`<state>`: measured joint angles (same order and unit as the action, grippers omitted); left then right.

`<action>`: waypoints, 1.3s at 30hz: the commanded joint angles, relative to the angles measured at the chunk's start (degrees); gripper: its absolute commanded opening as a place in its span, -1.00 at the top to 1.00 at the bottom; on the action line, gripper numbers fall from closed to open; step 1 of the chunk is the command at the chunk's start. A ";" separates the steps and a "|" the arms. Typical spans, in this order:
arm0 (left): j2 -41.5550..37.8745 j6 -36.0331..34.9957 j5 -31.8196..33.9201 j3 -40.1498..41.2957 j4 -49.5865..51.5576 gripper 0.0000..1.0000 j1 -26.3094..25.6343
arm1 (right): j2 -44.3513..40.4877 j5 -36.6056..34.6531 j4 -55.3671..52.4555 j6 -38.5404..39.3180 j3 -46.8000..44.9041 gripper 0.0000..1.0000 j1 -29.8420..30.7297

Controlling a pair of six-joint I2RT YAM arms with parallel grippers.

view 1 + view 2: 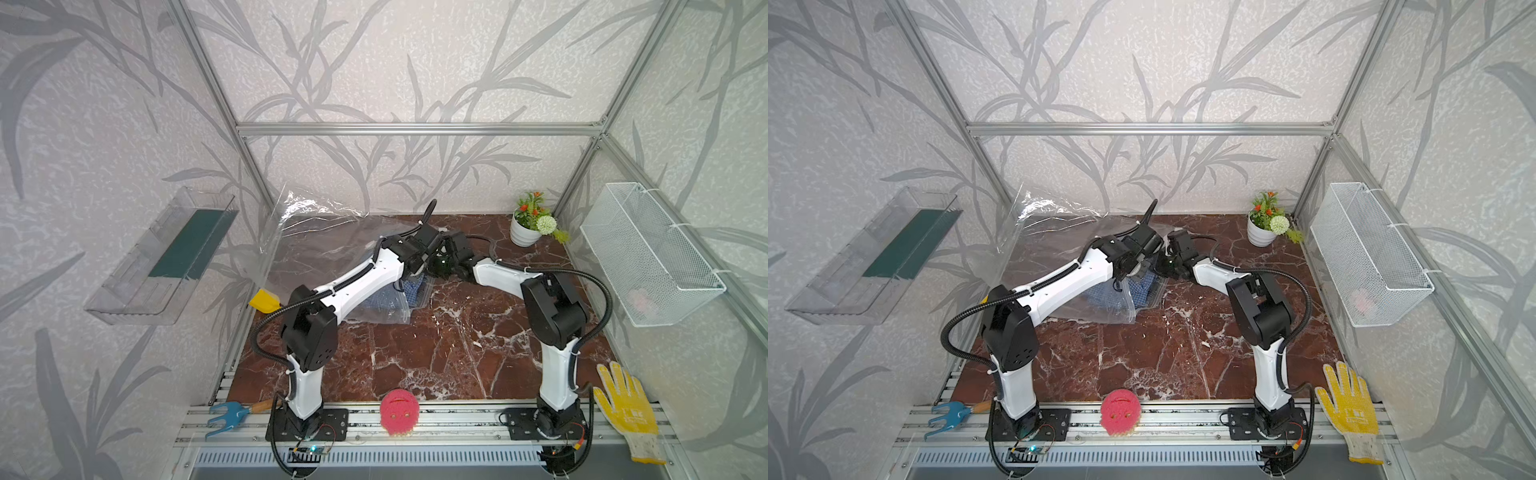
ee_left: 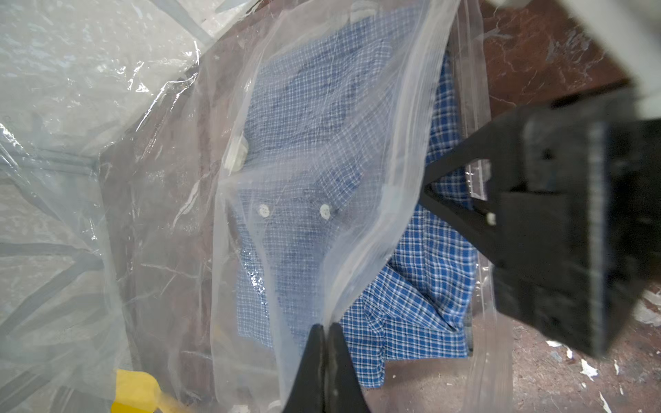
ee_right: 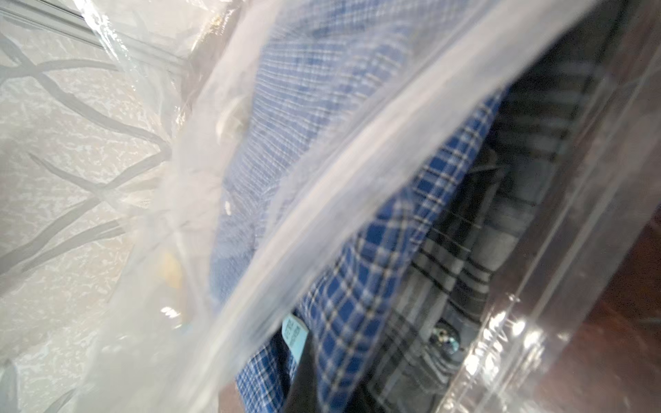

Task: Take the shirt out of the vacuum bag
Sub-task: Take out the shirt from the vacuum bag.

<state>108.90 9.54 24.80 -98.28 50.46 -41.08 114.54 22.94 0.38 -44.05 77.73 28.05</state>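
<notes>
from my station i see the vacuum bag (image 1: 320, 232) lying on the left half of the counter (image 1: 436, 345). its rear end is crumpled up against the back-left corner of the frame and its mouth faces the middle of the counter. the shirt (image 1: 376, 301), blue and white check, is inside the bag close to the mouth. in the left wrist view a fold of it lies bare in the opening, outside the upper film. two white buttons (image 2: 264, 211) show through the plastic, and the round white valve (image 2: 238, 150) sits on the bag's face near the shirt's edge.

both arms meet above the mouth. the left end effector (image 2: 325, 332) is pinched tight on the edge of the bag's upper film, which rises to its tips like a tent. the right end effector (image 2: 424, 189) is closed too, its tips together at the mouth against the bare check cloth. i cannot tell whether any cloth is caught between them. in the right wrist view one dark finger (image 3: 304, 379) lies on the shirt just beside a pale blue label (image 3: 295, 332).

a yellow object (image 1: 262, 300) sits at the counter's left edge beside the bag.
</notes>
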 commanded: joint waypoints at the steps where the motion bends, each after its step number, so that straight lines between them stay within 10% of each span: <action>1: -2.01 1.25 -0.15 0.63 -0.60 1.00 0.54 | -3.06 -2.68 -6.07 3.10 1.03 0.91 -0.36; 14: -3.06 0.97 -0.49 1.50 -0.60 1.00 1.43 | 4.12 0.66 3.36 -1.47 -0.31 -0.02 -0.28; 19: -3.43 1.10 -0.71 2.08 -0.63 1.00 1.79 | 6.12 1.07 4.61 -1.95 0.31 0.12 -0.20; 26: -3.39 1.25 -0.64 2.63 -1.20 1.00 1.94 | 3.42 1.24 2.04 -1.50 0.57 0.89 -0.28; 39: -3.04 1.95 -2.00 4.45 -3.39 1.00 3.02 | -9.71 -0.92 -14.54 1.29 -0.45 1.00 -3.87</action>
<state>107.72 10.31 22.55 -94.94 47.13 -38.76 108.86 23.18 -9.58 -44.01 78.61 25.28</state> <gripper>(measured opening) 0.048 0.061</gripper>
